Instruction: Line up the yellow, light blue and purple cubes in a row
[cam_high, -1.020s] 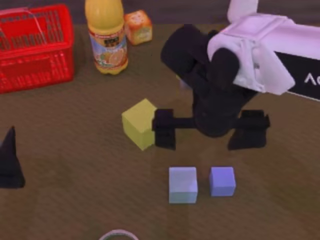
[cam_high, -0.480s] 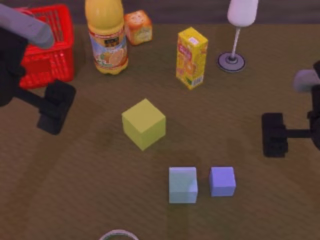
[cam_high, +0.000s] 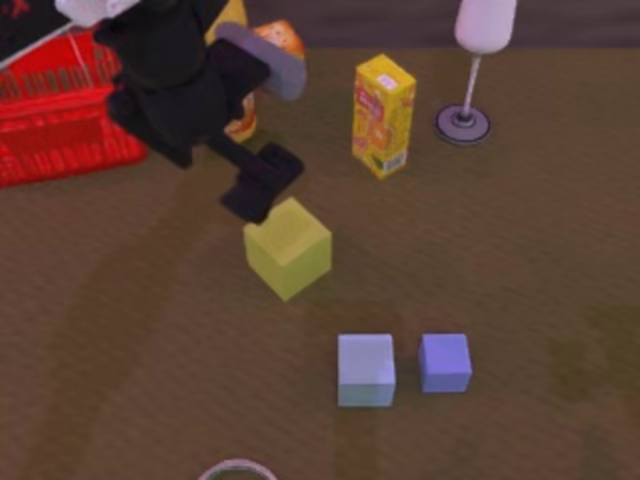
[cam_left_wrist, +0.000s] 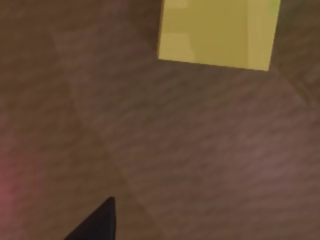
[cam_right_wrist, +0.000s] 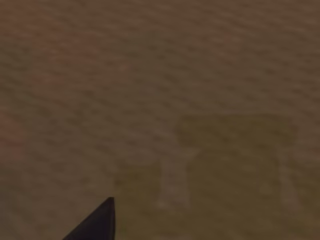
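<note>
- Yellow cube (cam_high: 288, 247) sat near table centre, apart from the others and out of line, at eleven o'clock from them.
- Left gripper (cam_high: 258, 184) hung just at its eleven o'clock corner; whether its jaws were open, I cannot tell. It held nothing.
- Blue cube (cam_high: 365, 369) and purple cube (cam_high: 444, 362) already sat side by side at five o'clock from the yellow.
- Remaining, I judged: bringing the yellow into their row.
- Right arm was out of view.

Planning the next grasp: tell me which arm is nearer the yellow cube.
Left. The left gripper hovers just beside the yellow cube, toward the red basket; the right arm is out of the top view.
</note>
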